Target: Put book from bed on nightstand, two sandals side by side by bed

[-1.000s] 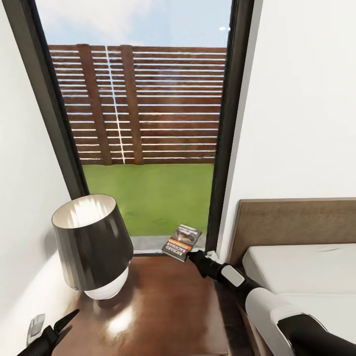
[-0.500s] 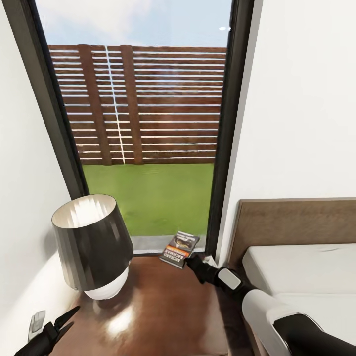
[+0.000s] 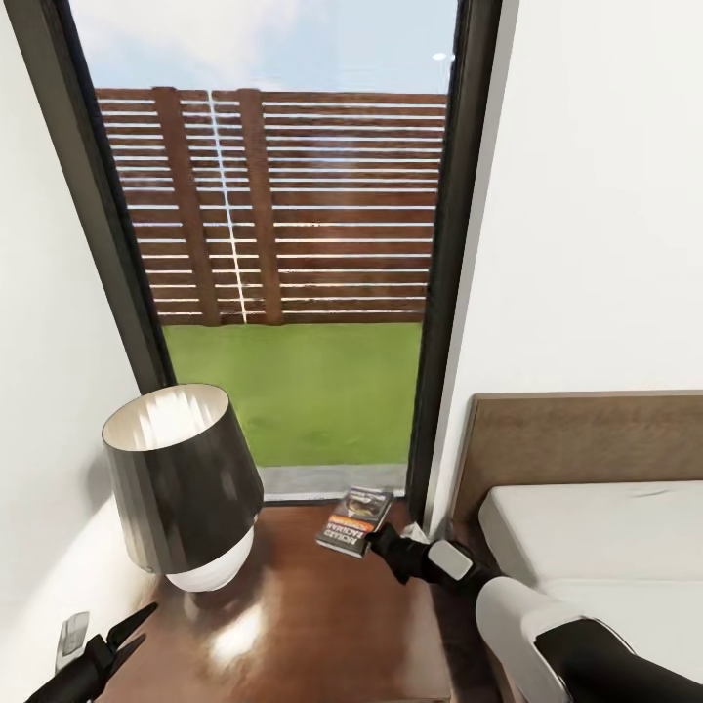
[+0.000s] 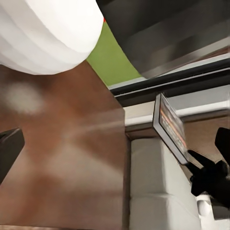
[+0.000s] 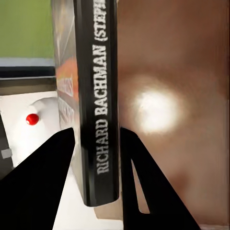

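One dark-grey paperback book (image 3: 355,520) sits clenched in your right jaws (image 3: 377,538) above the dark-brown wooden nightstand (image 3: 322,625); lower, then release. Left jaws (image 3: 132,630) hang released.

My right jaws (image 3: 376,540) are holding the book (image 3: 355,521) over the nightstand's (image 3: 322,605) back corner; the lamp (image 3: 181,483) is standing left, the bed (image 3: 596,532) lying right.
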Motion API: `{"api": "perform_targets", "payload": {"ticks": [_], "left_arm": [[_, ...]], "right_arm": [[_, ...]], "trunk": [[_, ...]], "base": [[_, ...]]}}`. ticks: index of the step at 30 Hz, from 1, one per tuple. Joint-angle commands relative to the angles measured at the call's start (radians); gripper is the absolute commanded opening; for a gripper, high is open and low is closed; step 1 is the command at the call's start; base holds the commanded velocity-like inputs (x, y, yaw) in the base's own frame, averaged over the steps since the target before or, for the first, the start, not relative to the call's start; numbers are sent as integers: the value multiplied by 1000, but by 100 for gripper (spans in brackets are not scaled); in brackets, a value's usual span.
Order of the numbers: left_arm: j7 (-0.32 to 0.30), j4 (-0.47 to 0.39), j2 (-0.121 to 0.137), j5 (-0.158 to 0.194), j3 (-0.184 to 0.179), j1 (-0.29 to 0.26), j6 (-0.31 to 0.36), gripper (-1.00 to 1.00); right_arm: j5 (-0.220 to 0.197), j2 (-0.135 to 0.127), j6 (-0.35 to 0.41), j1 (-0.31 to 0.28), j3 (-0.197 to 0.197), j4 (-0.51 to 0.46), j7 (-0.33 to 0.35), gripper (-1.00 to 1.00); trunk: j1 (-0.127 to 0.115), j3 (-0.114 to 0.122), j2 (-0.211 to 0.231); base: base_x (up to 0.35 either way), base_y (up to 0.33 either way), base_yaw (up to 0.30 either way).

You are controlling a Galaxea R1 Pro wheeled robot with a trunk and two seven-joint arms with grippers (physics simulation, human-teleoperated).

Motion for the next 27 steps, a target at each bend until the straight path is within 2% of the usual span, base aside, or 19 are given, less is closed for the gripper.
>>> {"api": "perform_targets", "payload": {"ticks": [1,10,20,27], "left_arm": [[-2,-2,0,6,0,0,12,100],[-2,-49,-1,5,-4,0,68,100],[-1,-54,-1,5,-3,0,93,100],[-2,-56,0,4,-2,0,112,100]], "right_arm": [[-9,1,3,-1,6,7,2,-100],[-9,12,-2,-1,8,55,-4,-100],[-7,44,8,-1,13,58,-39,-100],[-7,47,18,-1,13,57,-48,-100]], "trunk": [[0,-1,0],[0,-1,0],[0,-1,0],[27,-23,-49]], "base": [[0,0,0],[0,0,0],[0,0,0],[0,0,0]]}}
